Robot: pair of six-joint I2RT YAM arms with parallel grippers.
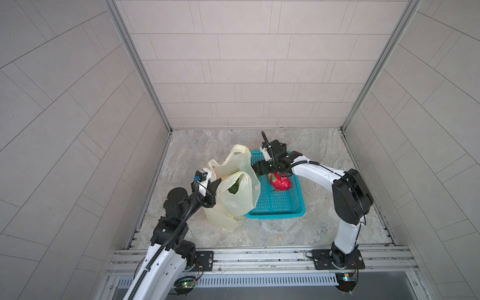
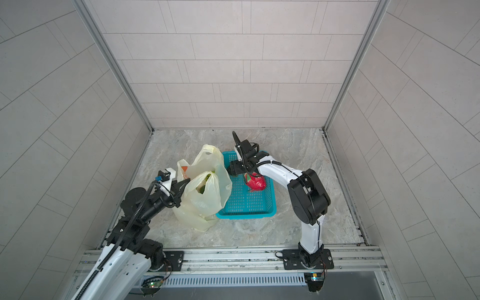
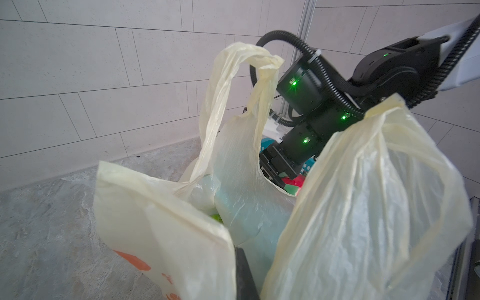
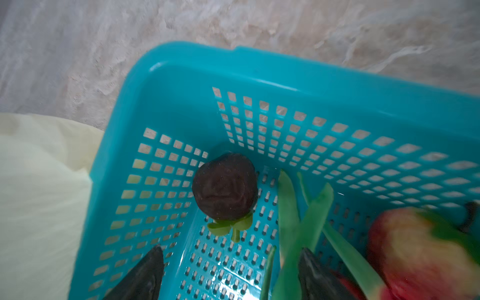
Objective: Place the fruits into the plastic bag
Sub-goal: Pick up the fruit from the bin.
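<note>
The pale-yellow plastic bag point(image 1: 233, 205) point(image 2: 202, 205) point(image 3: 363, 207) stands upright left of the teal basket, handles up, with a green fruit point(image 1: 235, 188) point(image 2: 204, 185) showing in its mouth. My left gripper point(image 1: 214, 185) point(image 2: 185, 184) point(image 3: 244, 272) is shut on the bag's near-left edge. My right gripper point(image 4: 231, 250) hangs open inside the basket's far-left corner, just short of a blackish fruit point(image 4: 224, 187) with a green stalk. A red dragon fruit point(image 1: 281, 183) point(image 2: 255, 183) point(image 4: 415, 254) lies beside it, its green scales touching one finger point(image 4: 311, 270).
The teal perforated basket point(image 1: 275, 215) point(image 2: 246, 215) point(image 4: 259, 67) sits on the marble floor, its left wall pressed against the bag point(image 4: 39, 194). Tiled walls close in the back and both sides. The right arm point(image 3: 324, 109) reaches over the basket.
</note>
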